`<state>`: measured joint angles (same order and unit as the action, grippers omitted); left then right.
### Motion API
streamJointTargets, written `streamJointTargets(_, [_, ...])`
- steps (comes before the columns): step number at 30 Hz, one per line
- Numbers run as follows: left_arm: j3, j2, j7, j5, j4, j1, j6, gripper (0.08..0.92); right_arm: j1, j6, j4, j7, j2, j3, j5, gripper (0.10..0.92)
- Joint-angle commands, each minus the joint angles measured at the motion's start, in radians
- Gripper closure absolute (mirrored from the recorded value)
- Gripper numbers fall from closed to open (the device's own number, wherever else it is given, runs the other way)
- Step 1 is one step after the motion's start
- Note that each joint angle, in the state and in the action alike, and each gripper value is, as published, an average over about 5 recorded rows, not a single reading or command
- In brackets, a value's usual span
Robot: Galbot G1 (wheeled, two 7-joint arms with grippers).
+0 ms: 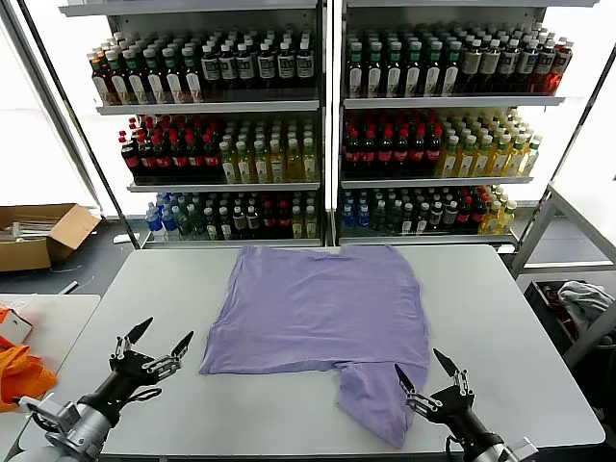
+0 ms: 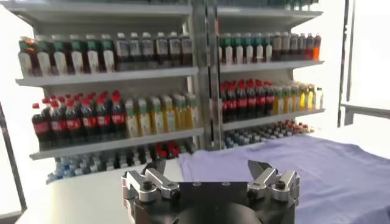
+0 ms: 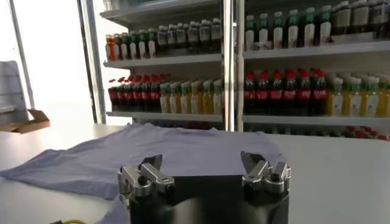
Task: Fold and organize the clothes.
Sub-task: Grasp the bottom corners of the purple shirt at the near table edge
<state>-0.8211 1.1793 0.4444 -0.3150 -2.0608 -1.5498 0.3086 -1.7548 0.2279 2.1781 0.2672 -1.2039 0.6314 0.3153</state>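
One lavender T-shirt (image 1: 322,308) of the clothes lies spread flat on the white table (image 1: 164,289), plain side up, with one sleeve flopped toward the near right edge. It also shows as purple cloth (image 2: 317,176) in the left wrist view and as a wide sheet (image 3: 140,158) in the right wrist view. My left gripper (image 1: 159,346) hovers open over the near left of the table, left of the shirt, holding nothing. My right gripper (image 1: 431,377) stands open at the near right, just beside the loose sleeve, also empty.
Tall shelves of drink bottles (image 1: 327,125) stand behind the table. A cardboard box (image 1: 38,236) sits on the floor at the far left. Orange cloth (image 1: 19,371) lies on a side table at the left. A metal frame (image 1: 568,231) stands at the right.
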Motion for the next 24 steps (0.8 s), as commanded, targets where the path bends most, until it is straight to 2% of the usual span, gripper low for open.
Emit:
streamJointTargets(1, [0.125, -0.141, -0.077, 0.012, 0.018, -0.008, 0.065, 0.177, -0.075, 0.209, 0.084, -0.134, 0.103, -0.051, 0.035, 0.203])
streamJointTargets(8, [0.188, -0.176, -0.096, 0.018, 0.057, 0.020, 0.111, 0.177, -0.116, 0.254, 0.105, -0.179, 0.069, -0.086, 0.009, 0.203])
streamJointTargets(24, [0.249, -0.171, -0.126, -0.036, 0.154, 0.123, 0.129, 0.177, -0.064, 0.265, 0.047, -0.189, 0.044, -0.143, -0.004, 0.203])
